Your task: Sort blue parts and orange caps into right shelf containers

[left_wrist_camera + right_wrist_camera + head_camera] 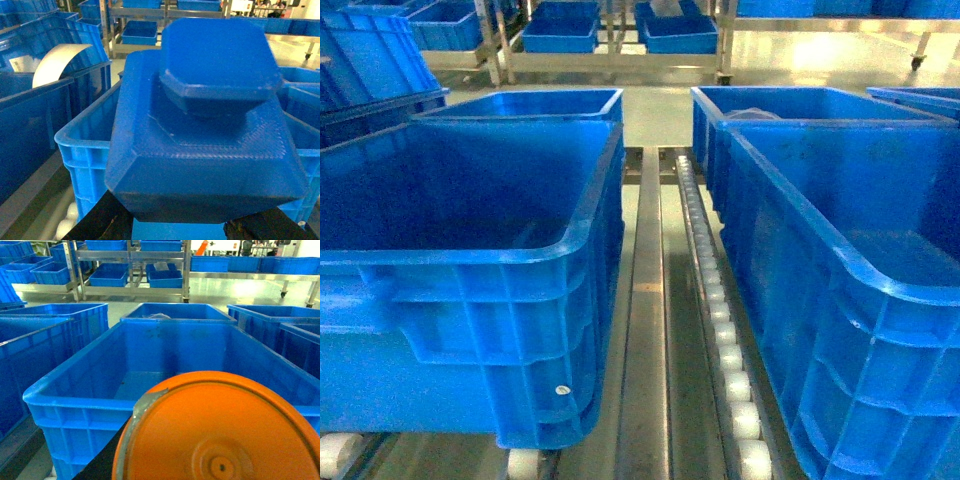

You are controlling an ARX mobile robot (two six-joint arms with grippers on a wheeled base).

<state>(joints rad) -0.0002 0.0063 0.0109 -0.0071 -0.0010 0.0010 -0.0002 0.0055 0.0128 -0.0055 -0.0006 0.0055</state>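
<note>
Holding the orange cap (220,435) clenched, its round end toward the camera, the right gripper hangs just before the near rim of the right blue crate (75,407), which lies ahead and below. The left gripper grips a blue part (210,135) near the left crate (82,145).

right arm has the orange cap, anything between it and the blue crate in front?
Nothing visible. In the right wrist view the orange cap sits just short of the blue crate, whose open top and visible floor look bare. Only the near rim lies ahead to pass over.
</note>
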